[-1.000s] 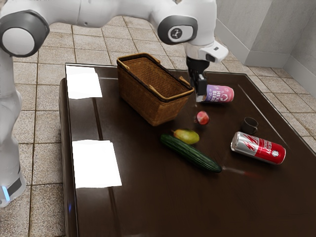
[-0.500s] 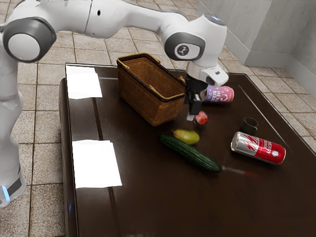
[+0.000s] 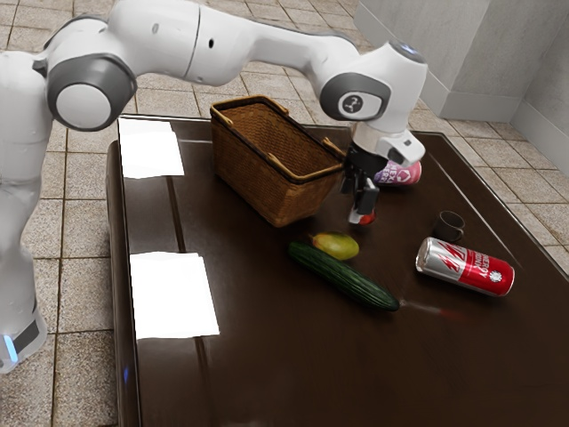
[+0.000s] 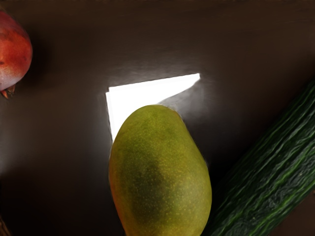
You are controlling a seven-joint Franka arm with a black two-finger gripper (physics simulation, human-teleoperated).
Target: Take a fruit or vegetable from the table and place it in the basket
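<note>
Dark table (image 3: pixel 258 374), with lift and drop-off both ahead

Tiled floor (image 3: pixel 80 276) surrounds the table. Above its far half, the gripper (image 3: pixel 353 205) points down with its fingers apart and nothing between them. Closest to it in the exterior view is the pomegranate (image 3: pixel 369 216), partly hidden by one finger; whether they touch I can't tell. The mango (image 4: pixel 160 172) looms large in the wrist view, close to the hand, but the pomegranate seems the likelier pick, though either fruit would suit the task.

Farther out, the cucumber (image 3: pixel 342 277) lies beside the mango, on the near side in the exterior view. The basket (image 3: pixel 258 182) stands upright toward the exterior view's left and the far side, its mouth facing up. Off to the exterior view's right are the red and silver can (image 3: pixel 466 267) and the small cup (image 3: pixel 450 225), with the pink can (image 3: pixel 404 172) at the far side, behind the gripper.

As for progress, I judge it to be at the approach: all three pieces of produce rest on the table, outside the basket. Lining up, gripping, lifting, carrying over the rim and letting go all remain.
</note>
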